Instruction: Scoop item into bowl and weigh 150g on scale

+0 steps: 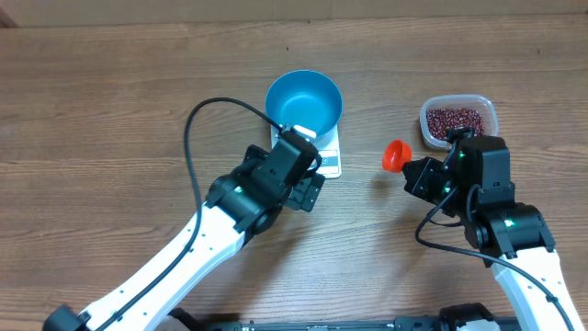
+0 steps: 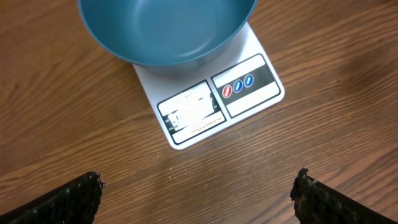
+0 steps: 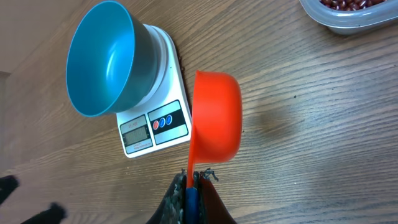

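Note:
The blue bowl [image 1: 304,99] stands empty on the white scale [image 1: 329,162], also seen in the left wrist view as the bowl [image 2: 166,31] on the scale [image 2: 214,102]. My left gripper [image 1: 308,191] hovers just in front of the scale, open wide, with nothing between its fingertips [image 2: 84,193]. My right gripper [image 3: 191,180] is shut on the handle of an orange scoop [image 3: 216,118], which looks empty and hangs over bare wood to the right of the scale. The beans [image 1: 456,119] lie in a clear tub [image 1: 458,121] at the far right.
A black cable [image 1: 207,119] loops over the table to the left of the bowl. The right arm's body [image 1: 478,184] sits just in front of the tub. Bare wooden tabletop lies all around.

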